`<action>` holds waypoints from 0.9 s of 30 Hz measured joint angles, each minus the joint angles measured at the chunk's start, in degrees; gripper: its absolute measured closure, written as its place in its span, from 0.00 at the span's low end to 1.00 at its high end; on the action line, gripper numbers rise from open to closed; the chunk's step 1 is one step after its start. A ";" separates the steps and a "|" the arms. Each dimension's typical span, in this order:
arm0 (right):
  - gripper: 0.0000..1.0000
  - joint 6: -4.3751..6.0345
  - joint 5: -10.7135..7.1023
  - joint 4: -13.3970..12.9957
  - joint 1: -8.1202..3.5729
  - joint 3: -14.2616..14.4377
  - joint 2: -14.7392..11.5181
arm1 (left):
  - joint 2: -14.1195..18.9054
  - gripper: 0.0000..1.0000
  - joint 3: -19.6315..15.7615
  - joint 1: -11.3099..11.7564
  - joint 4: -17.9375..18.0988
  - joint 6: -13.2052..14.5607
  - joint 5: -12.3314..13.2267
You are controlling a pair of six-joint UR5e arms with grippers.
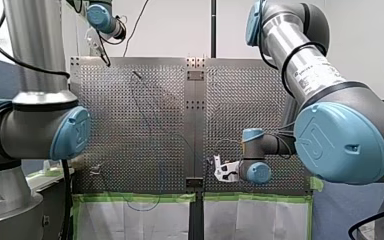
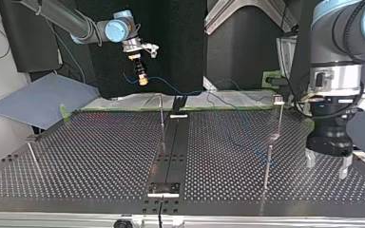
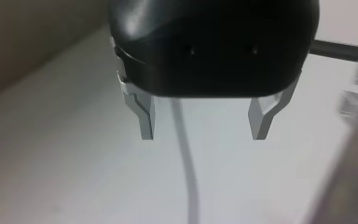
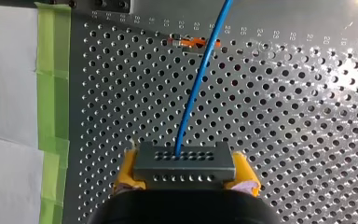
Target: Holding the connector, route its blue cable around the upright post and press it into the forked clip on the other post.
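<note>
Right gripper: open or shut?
Shut: my right gripper clamps the connector between yellow pads; the blue cable leads out ahead.

Bright, even room light, white glare patches on the perforated table (image 4: 326,51)

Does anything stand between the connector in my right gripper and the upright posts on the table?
Nothing visible does: the connector in my right gripper hangs in the air, apart from the nearest post. My left gripper hovers open beside a farther post.
</note>
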 joint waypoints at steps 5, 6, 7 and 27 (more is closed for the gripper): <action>1.00 0.09 0.00 0.28 0.09 -0.30 0.03 | -1.35 0.00 -0.68 -2.77 -2.81 2.78 -2.78; 1.00 0.10 0.00 0.31 0.12 -0.36 0.02 | -1.55 0.00 -0.71 -3.54 -3.54 3.54 -3.54; 1.00 0.10 0.00 0.33 0.14 -0.40 0.02 | -1.67 0.00 -0.71 -4.12 -4.13 4.12 -4.13; 1.00 0.10 0.00 0.48 0.43 -0.82 0.03 | -3.39 0.00 -0.71 -13.62 -14.19 14.18 -10.17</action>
